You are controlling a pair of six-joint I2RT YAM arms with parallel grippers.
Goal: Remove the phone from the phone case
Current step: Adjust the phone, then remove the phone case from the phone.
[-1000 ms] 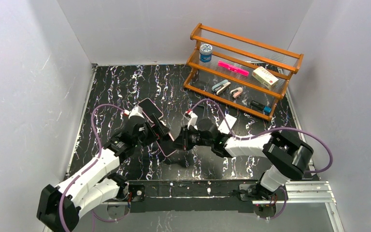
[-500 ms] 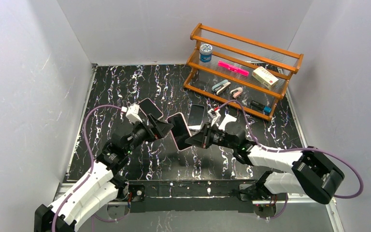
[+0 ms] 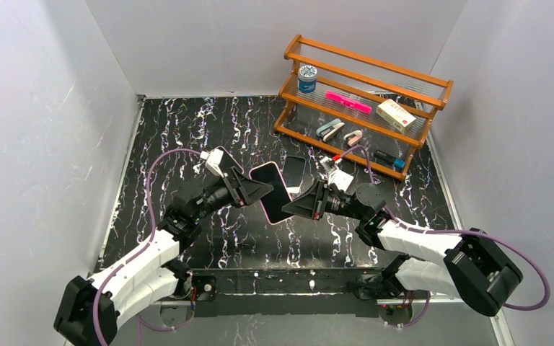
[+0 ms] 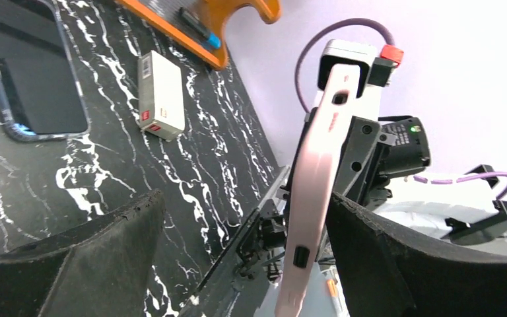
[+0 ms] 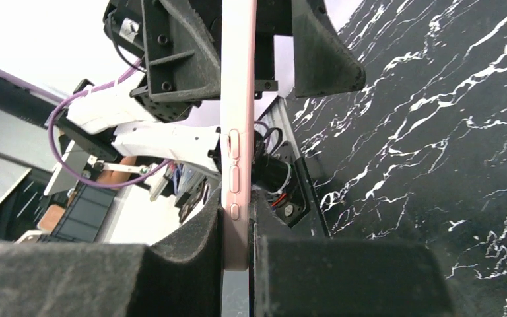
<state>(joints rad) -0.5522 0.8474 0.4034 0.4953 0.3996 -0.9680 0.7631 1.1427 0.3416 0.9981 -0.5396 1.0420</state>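
A phone in a pink case (image 3: 275, 191) is held in the air, edge-up, between my two grippers. My right gripper (image 3: 299, 203) is shut on its lower end; in the right wrist view the pink edge (image 5: 237, 132) with its side buttons is clamped between the pads (image 5: 237, 264). My left gripper (image 3: 260, 190) is open around the other end. In the left wrist view the case (image 4: 313, 191) stands edge-on between the wide-apart fingers (image 4: 237, 264), close to the right finger (image 4: 396, 264) and far from the left one.
A second phone in a clear case (image 3: 293, 173) lies on the black marbled table (image 3: 187, 122), also in the left wrist view (image 4: 33, 72), beside a small white box (image 4: 162, 96). A wooden rack (image 3: 364, 108) with small items stands at the back right.
The pink cased phone has risen and moved right and away from the near edge. Both arms stretched forward with it. The clear-cased phone on the table has come into fuller view.
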